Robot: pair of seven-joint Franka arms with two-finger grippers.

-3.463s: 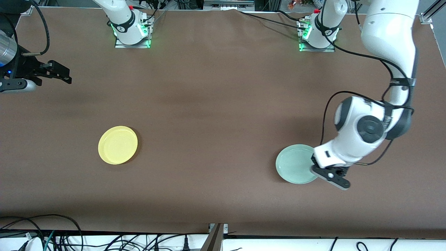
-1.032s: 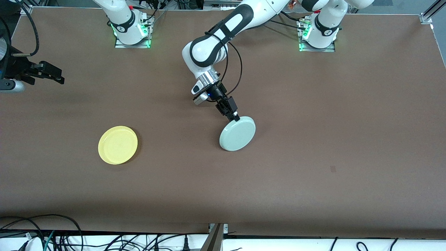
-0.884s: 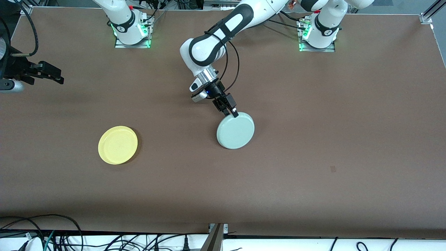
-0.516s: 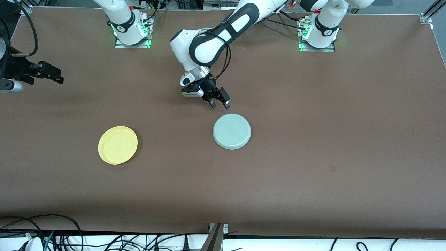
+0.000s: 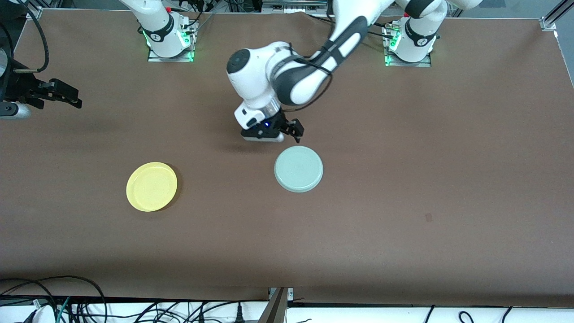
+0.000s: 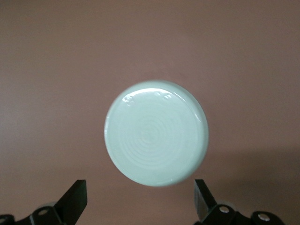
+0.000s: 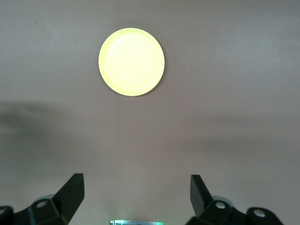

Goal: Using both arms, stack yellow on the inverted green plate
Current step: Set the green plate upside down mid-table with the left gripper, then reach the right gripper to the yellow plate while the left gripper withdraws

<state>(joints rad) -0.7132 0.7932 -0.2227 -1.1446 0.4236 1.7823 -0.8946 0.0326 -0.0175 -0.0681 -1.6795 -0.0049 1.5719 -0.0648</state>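
The front camera is looking down from high across the table [image 5: 403, 134], facing both robot bases along the top edge and taking in the whole surface. The left wrist camera is pointing close down at the green plate [image 6: 156, 132], also showing mid-table in the front view [image 5: 298, 169]. The right wrist camera is viewing the yellow plate [image 7: 131, 62] from farther off; the front view shares it too [image 5: 151, 186].

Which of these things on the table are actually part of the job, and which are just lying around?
Part of the job:
- green plate, upside down mid-table
- yellow plate, toward the right arm's end
- left gripper, open, well above the table by the green plate
- right gripper, open, waiting at the table's edge

Just lying about:
- cables off the table's near edge
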